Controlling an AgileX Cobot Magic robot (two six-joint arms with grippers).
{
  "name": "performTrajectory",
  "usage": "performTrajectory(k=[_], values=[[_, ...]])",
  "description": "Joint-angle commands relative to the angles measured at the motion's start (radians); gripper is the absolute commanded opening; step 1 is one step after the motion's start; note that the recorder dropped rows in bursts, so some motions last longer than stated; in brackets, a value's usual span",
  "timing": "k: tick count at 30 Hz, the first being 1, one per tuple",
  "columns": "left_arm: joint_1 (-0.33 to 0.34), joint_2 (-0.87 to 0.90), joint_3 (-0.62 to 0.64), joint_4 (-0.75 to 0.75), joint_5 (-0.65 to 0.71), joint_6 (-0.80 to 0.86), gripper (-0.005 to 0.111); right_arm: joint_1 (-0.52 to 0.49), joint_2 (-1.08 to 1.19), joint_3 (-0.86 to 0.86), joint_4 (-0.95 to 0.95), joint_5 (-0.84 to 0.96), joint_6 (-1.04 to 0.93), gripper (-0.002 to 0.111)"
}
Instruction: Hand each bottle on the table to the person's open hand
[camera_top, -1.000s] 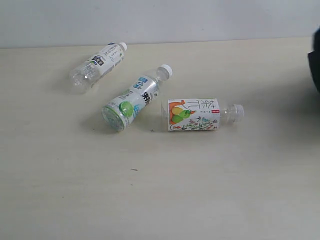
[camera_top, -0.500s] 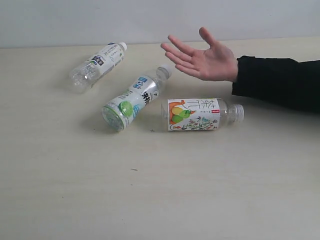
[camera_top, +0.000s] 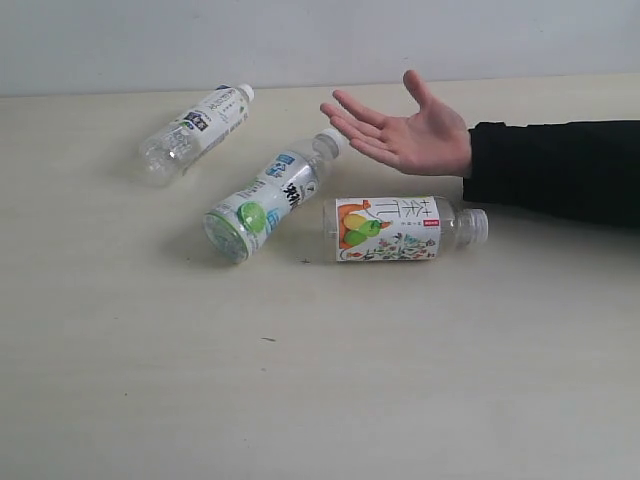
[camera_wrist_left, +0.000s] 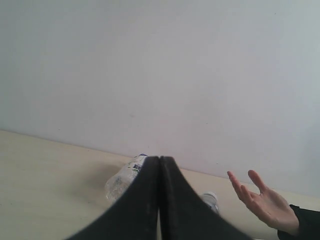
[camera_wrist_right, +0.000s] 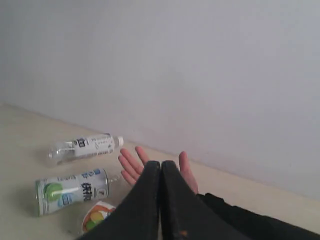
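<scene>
Three white-capped bottles lie on their sides on the table (camera_top: 300, 400). One with a white label (camera_top: 195, 130) is at the back left, one with a green-blue label (camera_top: 268, 205) is in the middle, and a fruit-picture one (camera_top: 395, 228) is to its right. The black-capped bottle is out of view. The person's open hand (camera_top: 410, 135) hovers palm up behind the fruit bottle, above the middle bottle's cap. Neither gripper shows in the exterior view. My left gripper (camera_wrist_left: 159, 159) is shut and empty, with the white-label bottle (camera_wrist_left: 122, 180) beyond it. My right gripper (camera_wrist_right: 161, 163) is shut and empty, in front of the hand (camera_wrist_right: 134, 165).
The person's black sleeve (camera_top: 550, 170) stretches in from the right edge above the table. A pale wall (camera_top: 320, 40) runs along the table's far edge.
The person's arm came in from the right and the open hand now hovers above the bottles, a little lower than half a second ago. The bottles have not moved.
</scene>
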Motion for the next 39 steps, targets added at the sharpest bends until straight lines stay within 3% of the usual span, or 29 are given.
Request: performTrajectory(k=[1,2,7,12,20,28,39], values=[[0.001,-0.005,0.003,-0.005,-0.010,-0.003,0.000,0.001,0.300,-0.194,-0.092,0.148,0.080,0.000],[0.001,-0.005,0.003,-0.005,-0.010,-0.003,0.000,0.001,0.371,-0.236,-0.093,0.191,0.080,0.000],[0.001,-0.005,0.003,-0.005,-0.010,-0.003,0.000,0.052,0.941,-0.754,-0.095,0.773,-0.063,0.000],[0.001,-0.005,0.003,-0.005,-0.010,-0.003,0.000,0.101,1.306,-1.041,-0.127,0.807,-0.438,0.006],[0.001,-0.005,0.003,-0.005,-0.010,-0.003,0.000,0.101,1.526,-1.070,-0.253,0.752,-0.609,0.032],[0.001,-0.005,0.003,-0.005,-0.010,-0.003,0.000,0.101,1.636,-1.070,-0.234,0.638,-0.669,0.070],[0.001,-0.005,0.003,-0.005,-0.010,-0.003,0.000,0.101,1.742,-1.068,-0.179,0.628,-0.704,0.073]])
